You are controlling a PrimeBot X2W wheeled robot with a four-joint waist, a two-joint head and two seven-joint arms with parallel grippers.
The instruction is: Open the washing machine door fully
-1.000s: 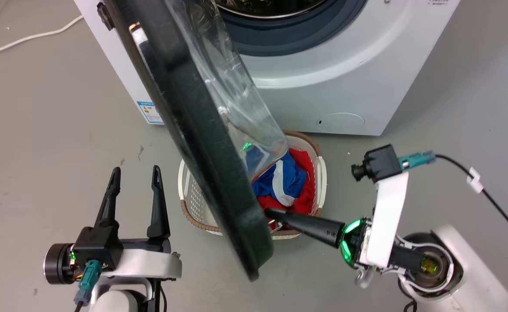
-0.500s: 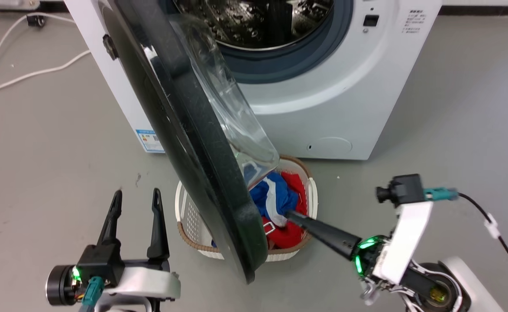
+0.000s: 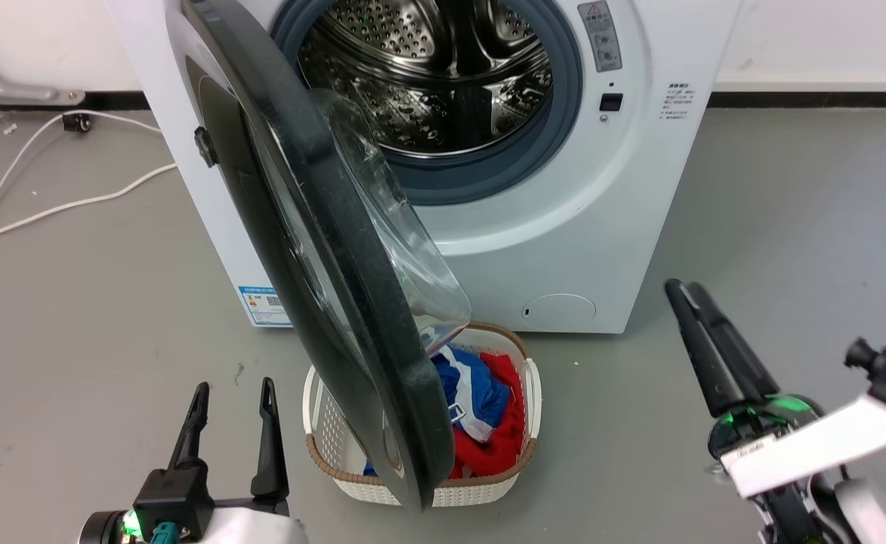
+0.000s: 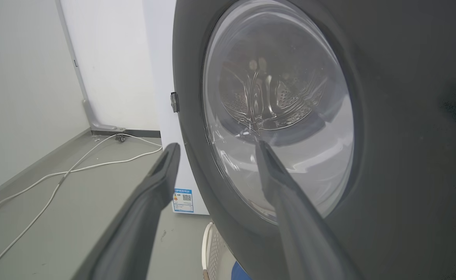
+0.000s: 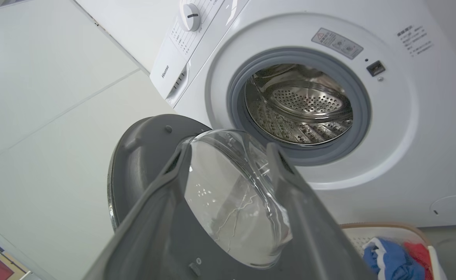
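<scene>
door x1, basket x1, washer x1

From centre frame, the big round black washing machine door with a clear glass bowl stands swung out before the white front-loading washing machine. It is hinged at the machine's left. Its lower edge hangs over, or perhaps just before, the white perforated plastic basket holding red and blue clothes. The left gripper sits lower left and the right gripper lower right, both apart from the door.

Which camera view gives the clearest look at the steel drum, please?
The right wrist view: the drum shows nearly whole and clear. The head view crops its top, and the washing machine door hides its left side. The left wrist view has it warped through the door's glass.
</scene>
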